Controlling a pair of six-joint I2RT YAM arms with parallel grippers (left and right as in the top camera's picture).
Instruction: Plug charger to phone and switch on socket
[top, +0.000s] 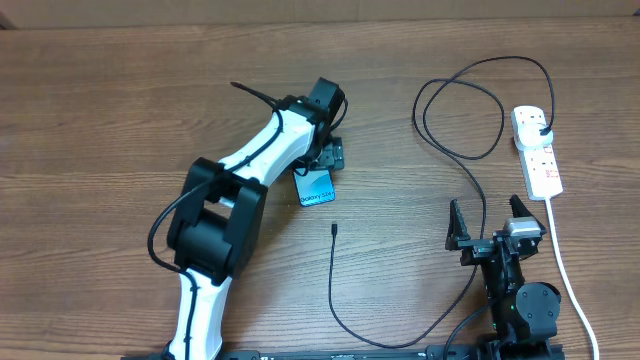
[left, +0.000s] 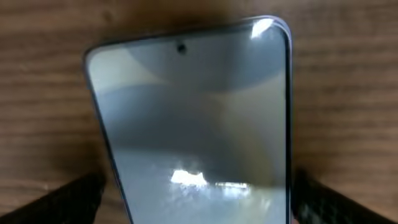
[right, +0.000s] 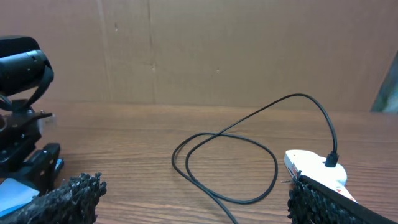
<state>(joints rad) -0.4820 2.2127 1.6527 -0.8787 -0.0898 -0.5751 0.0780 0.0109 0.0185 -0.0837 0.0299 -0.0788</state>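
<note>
The phone (top: 316, 188) lies on the table with its cyan screen up, its far end hidden under my left gripper (top: 326, 152). In the left wrist view the phone (left: 199, 112) fills the middle of the frame. The left gripper (left: 199, 202) is open, its fingers on either side of the phone with a thin gap on the left. The charger cable's tip (top: 334, 228) lies free just below the phone. The cable loops right to its plug (top: 541, 122), which sits in the white socket (top: 540, 160). My right gripper (top: 490, 228) is open and empty, near the cable loop (right: 224, 168) and the socket (right: 311, 165).
The socket's white cord (top: 565, 270) runs down the right side of the table past my right arm. The black cable sweeps along the front edge (top: 345, 325). A brown cardboard wall (right: 217, 50) stands behind the table.
</note>
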